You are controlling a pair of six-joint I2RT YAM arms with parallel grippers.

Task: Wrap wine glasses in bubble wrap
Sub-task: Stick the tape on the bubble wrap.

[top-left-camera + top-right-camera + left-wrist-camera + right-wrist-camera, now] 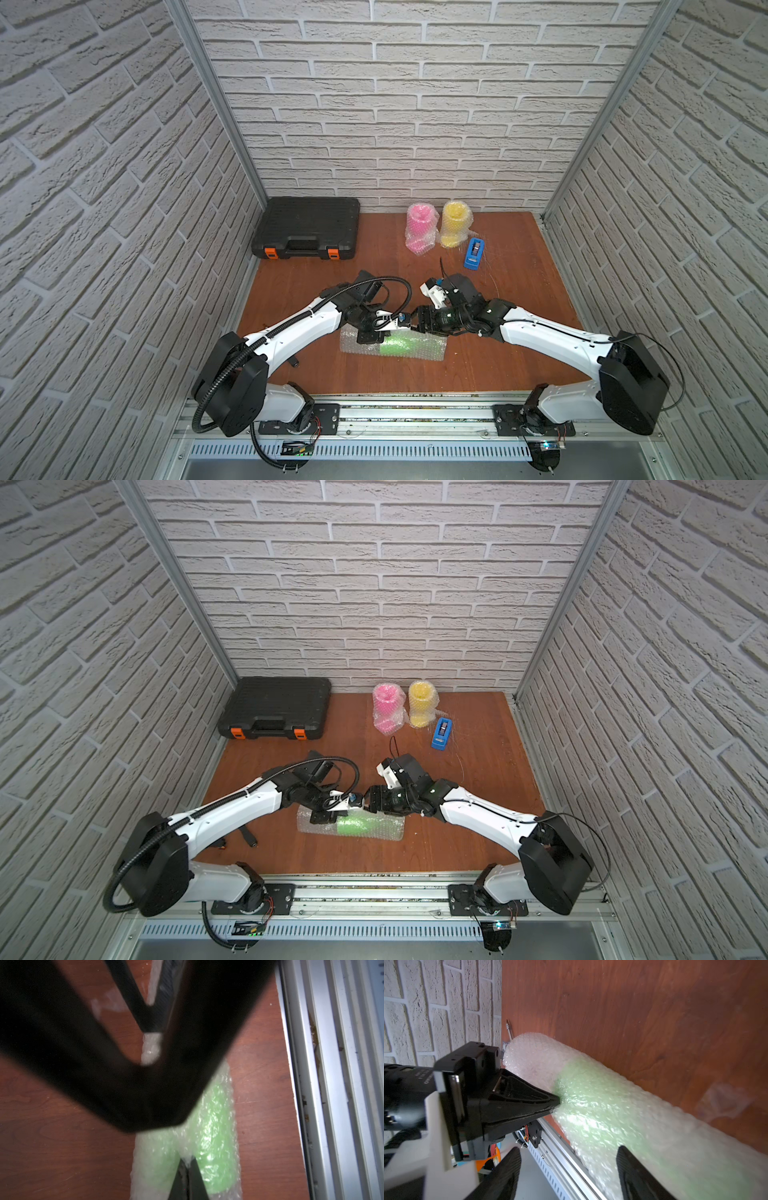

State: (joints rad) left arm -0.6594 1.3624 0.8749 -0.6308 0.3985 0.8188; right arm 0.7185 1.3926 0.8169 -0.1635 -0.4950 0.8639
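A black tool case point(307, 227) (orange latches, lid closed) is set at the far left of the wooden table point(519, 332); a blue tape dispenser point(474, 252) is placed right of centre.

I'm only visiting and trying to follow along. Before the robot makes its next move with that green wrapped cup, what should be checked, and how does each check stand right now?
1. The green goblet is fully rolled in bubble wrap and lying on the table: ok.
2. The left gripper is pinched shut on the wrap, holding the roll: ok.
3. The right gripper is open and not gripping the roll: ok.
4. The wrap is taped closed: cannot tell, no tape shows on it.
5. The pink goblet and yellow goblet are wrapped and upright at the back: ok.
6. The tape dispenser stands free beside the yellow goblet: ok.
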